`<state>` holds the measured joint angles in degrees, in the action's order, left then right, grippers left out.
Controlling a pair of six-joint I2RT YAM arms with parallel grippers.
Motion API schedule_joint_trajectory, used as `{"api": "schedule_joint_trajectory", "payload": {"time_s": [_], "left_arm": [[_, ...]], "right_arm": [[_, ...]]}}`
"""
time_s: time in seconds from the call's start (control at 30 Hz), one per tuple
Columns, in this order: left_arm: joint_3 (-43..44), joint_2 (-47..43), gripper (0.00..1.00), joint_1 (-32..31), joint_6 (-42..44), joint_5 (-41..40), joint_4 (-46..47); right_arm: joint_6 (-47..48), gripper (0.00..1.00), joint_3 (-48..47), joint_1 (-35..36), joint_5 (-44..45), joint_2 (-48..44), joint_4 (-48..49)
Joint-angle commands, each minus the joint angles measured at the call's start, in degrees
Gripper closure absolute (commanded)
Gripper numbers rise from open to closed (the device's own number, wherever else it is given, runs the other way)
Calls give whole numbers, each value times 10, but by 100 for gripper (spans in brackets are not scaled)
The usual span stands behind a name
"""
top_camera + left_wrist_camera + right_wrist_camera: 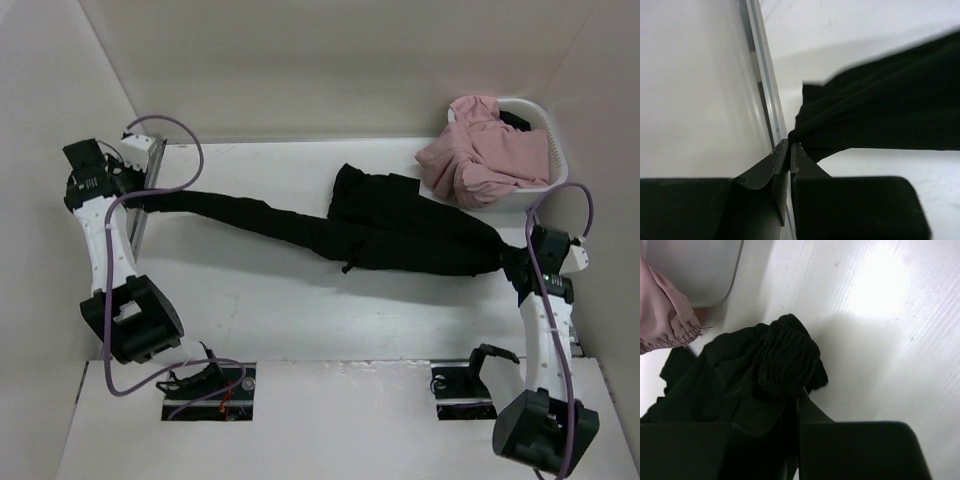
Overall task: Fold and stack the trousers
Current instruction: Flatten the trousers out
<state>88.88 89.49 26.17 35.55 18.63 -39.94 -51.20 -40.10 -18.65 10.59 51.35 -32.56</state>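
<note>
The black trousers are held stretched above the table from far left to right, with a bunched part near the middle. My left gripper is shut on one leg end at the left, beside the metal rail; the wrist view shows the jaws closed on the black fabric. My right gripper is shut on the gathered elastic end of the trousers at the right, near the basket.
A white basket at the back right holds pink garments, which hang over its near side. A metal rail runs along the left wall. Two cable openings sit in the near table edge.
</note>
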Motion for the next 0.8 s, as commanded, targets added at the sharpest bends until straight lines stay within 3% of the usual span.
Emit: {"api": "schedule_joint_trajectory", "payload": {"time_s": [0.0,0.13,0.2,0.23,0.3,0.33,0.37,0.43,0.67,0.77], "left_arm": [[-104,-33,98,33,105,-16,-2],[-203,-65,96,66,198,-61,-14],[-243,-78,93,87,252,-83,-14],[-260,-84,88,96,276,-90,-13],[-283,-91,68,112,321,-98,-18],[-290,-96,54,119,337,-99,-19],[-293,-101,43,125,347,-98,-19],[-283,-112,34,132,348,-92,-20],[-161,-93,27,150,313,-47,-37],[-139,-57,27,93,280,-58,-53]], "right_arm": [[-6,100,47,-30,4,-48,-32],[-43,99,103,-61,-11,-123,-91],[-58,91,104,-68,1,-160,-116],[-65,79,94,-68,16,-174,-126],[-75,37,67,-77,37,-184,-159],[-71,0,50,-81,44,-183,-169],[-66,0,31,-83,53,-181,-176],[-47,0,-4,-78,73,-180,-177],[6,0,-65,11,110,-130,-147],[29,0,-48,77,107,-75,-99]]}}
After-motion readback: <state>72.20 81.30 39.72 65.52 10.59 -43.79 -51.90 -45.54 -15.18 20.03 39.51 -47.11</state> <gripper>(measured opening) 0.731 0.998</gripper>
